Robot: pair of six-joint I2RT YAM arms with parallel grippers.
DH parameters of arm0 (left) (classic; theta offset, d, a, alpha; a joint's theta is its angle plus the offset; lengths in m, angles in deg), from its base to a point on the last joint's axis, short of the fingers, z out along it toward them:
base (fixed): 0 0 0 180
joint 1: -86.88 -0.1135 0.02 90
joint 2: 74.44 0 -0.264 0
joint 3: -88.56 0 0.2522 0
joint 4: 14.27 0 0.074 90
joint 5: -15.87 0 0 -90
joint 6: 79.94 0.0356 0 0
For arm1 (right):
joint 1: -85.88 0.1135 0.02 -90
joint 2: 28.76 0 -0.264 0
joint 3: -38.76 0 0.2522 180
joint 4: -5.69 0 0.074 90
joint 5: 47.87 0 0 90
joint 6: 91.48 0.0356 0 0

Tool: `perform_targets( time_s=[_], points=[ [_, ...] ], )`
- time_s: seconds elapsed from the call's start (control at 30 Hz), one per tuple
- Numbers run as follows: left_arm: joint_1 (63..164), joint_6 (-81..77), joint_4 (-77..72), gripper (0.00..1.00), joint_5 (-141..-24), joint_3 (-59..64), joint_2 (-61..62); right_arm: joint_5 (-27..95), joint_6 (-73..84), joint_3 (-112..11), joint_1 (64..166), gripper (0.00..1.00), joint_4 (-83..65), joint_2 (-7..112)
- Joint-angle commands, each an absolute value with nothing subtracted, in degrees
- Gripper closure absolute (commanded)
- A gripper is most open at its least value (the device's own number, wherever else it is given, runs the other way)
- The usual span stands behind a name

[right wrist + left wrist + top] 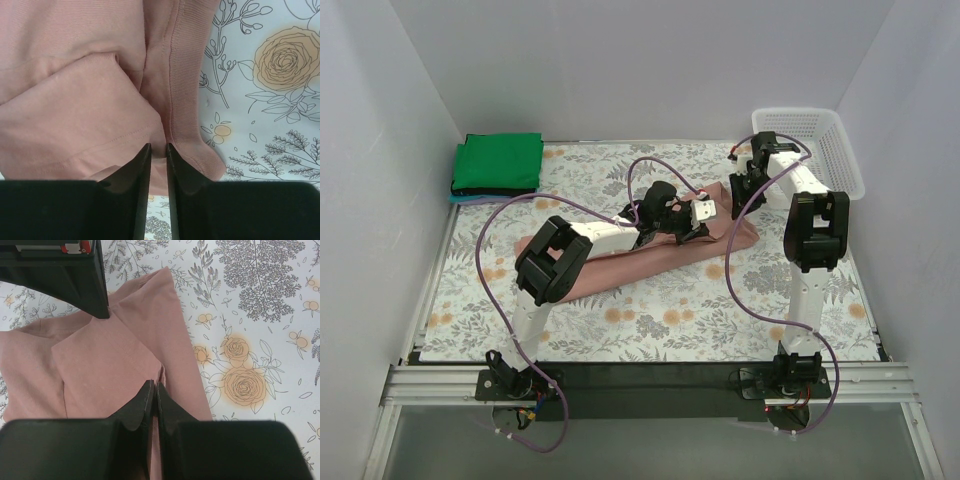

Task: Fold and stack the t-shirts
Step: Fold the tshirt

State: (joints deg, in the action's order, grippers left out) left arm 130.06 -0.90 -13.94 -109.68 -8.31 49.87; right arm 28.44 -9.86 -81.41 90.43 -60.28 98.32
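Pink-brown t-shirt [620, 265] lies crumpled across the bench [660, 320], its middle hidden under the left arm [590, 238]. Left tool [153, 389] is pinched fully closed on a fold; right tool [158, 148] is closing on an edge, 1 thin slit showing. Green t-shirt [498, 162] tops a half-hidden stack [485, 193], far-left corner.

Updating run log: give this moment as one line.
left gripper shut on pink shirt | right gripper closing on it | green shirt folded

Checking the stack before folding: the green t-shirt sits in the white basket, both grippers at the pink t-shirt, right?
No: top external shows the green t-shirt stacked at the far-left corner; the white basket is far right. The left gripper and right gripper are at the pink t-shirt.
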Motion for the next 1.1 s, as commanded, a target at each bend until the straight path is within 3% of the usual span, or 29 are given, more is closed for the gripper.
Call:
perform_targets(
  time_s=[0.0,0.2,0.3,0.33,0.5,1.07],
  points=[
    [129.60,-1.02,-15.01,1.00,-109.90,-9.40,46.32,27.37,-9.30,-83.02,90.18,0.78,-60.80,98.24],
    [129.16,-1.11,-14.84,1.00,-109.90,-9.13,45.70,26.49,-9.12,-84.25,90.18,0.80,-61.07,98.06],
    [128.89,-1.02,-14.75,1.00,-109.81,-8.70,45.09,25.97,-8.95,-84.69,90.18,0.98,-61.33,97.97],
    [128.55,-1.02,-14.75,1.00,-109.72,-8.78,45.00,25.61,-9.03,-85.03,90.27,0.99,-61.33,97.80],
    [126.61,-0.32,-13.61,1.00,-110.16,-9.57,43.86,18.60,-10.35,-86.70,90.18,0.99,-60.72,96.92],
    [119.23,5.13,-12.55,1.00,-113.07,-14.85,47.02,11.29,-7.98,-93.21,90.18,0.99,-59.57,102.98]
  ],
)
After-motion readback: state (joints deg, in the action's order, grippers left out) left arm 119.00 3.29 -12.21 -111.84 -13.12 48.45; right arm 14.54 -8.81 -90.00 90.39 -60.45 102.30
